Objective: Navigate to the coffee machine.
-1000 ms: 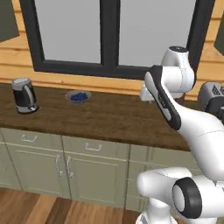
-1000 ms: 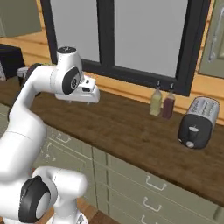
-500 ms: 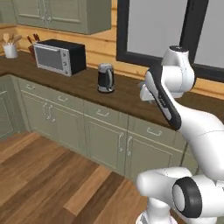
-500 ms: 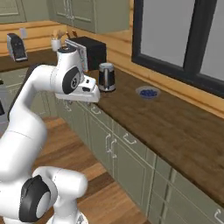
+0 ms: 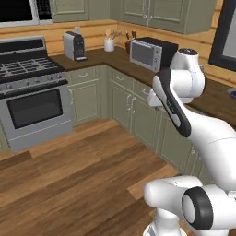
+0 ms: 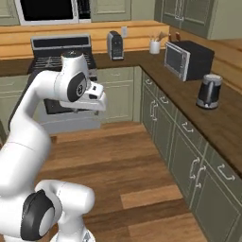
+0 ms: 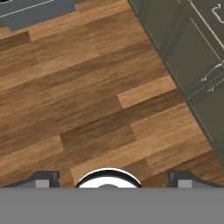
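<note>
A wood-plank floor (image 7: 87, 100) is filling the near part of the kitchen, running across the lower left of the left base view and the lower centre of the right base view. In the hand view the fingers (image 7: 46, 178) are showing as two small grey tips at the bottom of the frame, well apart, so the gripper (image 7: 113, 179) is standing open over bare floor, holding nothing. In the right base view the gripper (image 6: 97, 97) is sitting at centre left, hanging from the bent white arm

Green cabinet fronts (image 5: 138, 110) are lining the middle of the left base view, under a dark wooden worktop (image 6: 189, 94) that is turning a corner. A rounded dark kettle (image 6: 208, 91) is standing on this worktop at the right of the right base view. Farther along, a black toaster oven (image 6: 185, 59) is sitting near the corner; it is appearing again at upper centre of the left base view (image 5: 150, 51). A white cup of utensils (image 6: 154, 46) is standing just beyond it

A steel stove (image 5: 30, 92) is occupying the left of the left base view. The coffee machine (image 5: 73, 46) is standing farthest back on the worktop, just right of the stove, in the upper left of that frame; in the right base view the coffee machine (image 6: 115, 45) is sitting at upper centre, against the wood-panelled wall
</note>
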